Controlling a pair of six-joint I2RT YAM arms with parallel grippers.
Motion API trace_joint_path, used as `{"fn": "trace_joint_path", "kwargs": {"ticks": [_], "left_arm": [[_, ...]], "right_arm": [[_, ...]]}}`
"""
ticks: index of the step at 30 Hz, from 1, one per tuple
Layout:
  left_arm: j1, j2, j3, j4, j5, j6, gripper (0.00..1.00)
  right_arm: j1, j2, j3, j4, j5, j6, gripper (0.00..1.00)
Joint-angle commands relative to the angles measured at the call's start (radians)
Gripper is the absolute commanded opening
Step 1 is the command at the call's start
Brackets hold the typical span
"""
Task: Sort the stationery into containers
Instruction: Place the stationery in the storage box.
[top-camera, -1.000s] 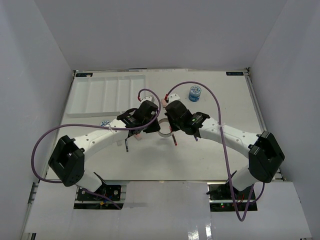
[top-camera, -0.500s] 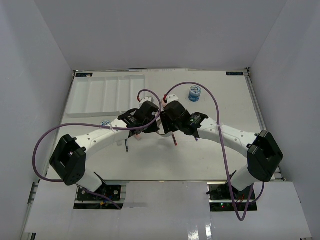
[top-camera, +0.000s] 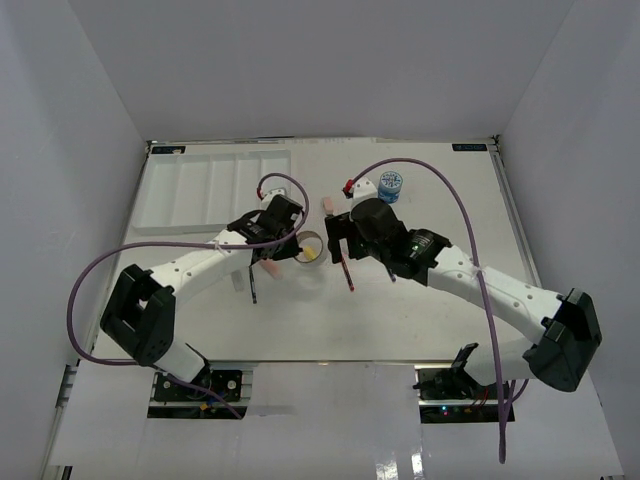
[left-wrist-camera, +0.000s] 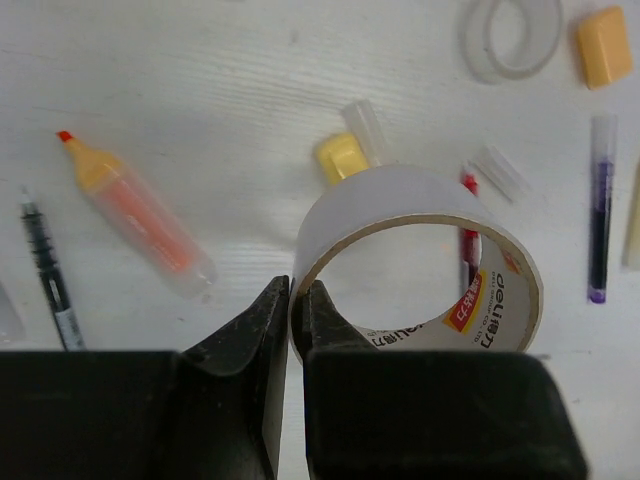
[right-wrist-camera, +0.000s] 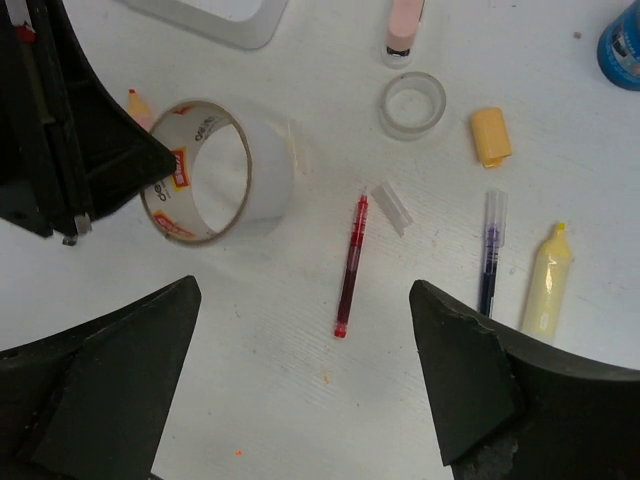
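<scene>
A white tape roll (left-wrist-camera: 385, 192) with a red and yellow label hangs just above the table, its wall pinched between the jaws of my left gripper (left-wrist-camera: 297, 290), which is shut on it. Seen from above, the tape roll (top-camera: 310, 247) is at the table's centre beside the left gripper (top-camera: 291, 246). My right gripper (right-wrist-camera: 305, 300) stands wide open with nothing in it, to the right of the roll (right-wrist-camera: 235, 170), above a red pen (right-wrist-camera: 350, 265). The white tray (top-camera: 215, 185) lies at the back left.
Loose on the table lie an orange marker (left-wrist-camera: 135, 215), a black pen (left-wrist-camera: 48, 280), a clear tape ring (right-wrist-camera: 412, 105), a yellow eraser (right-wrist-camera: 490, 135), a purple pen (right-wrist-camera: 490, 255) and a yellow marker (right-wrist-camera: 548, 280). A blue tub (top-camera: 390, 185) stands at the back.
The right gripper has opened, let go of the tape roll and risen. The left gripper has closed on the roll and shifted left with it.
</scene>
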Motion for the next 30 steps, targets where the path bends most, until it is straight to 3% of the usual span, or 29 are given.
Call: {"fn": "trace_joint_path", "kwargs": {"ticks": [1,10,15,23,30], "left_arm": [[0.085,-0.017,0.035,-0.028,0.013,0.038,0.00],[0.515,-0.029,0.156,-0.089,0.117,0.163,0.00],[0.805,0.087,0.347,-0.110,0.156,0.191,0.00],[0.999,0.380,0.658,-0.101,0.166,0.128,0.00],[1.036,0.682,1.026,-0.201,0.148,0.101,0.00]], "right_arm": [[0.003,-0.065,-0.029,0.003,0.035,-0.012,0.90],[-0.005,-0.219,-0.148,0.006,0.086,-0.046,0.90],[-0.005,-0.291,-0.217,0.053,0.078,-0.075,0.90],[-0.006,-0.336,-0.288,0.132,-0.024,-0.112,0.90],[-0.006,-0.331,-0.326,0.167,-0.084,-0.118,0.90]]}}
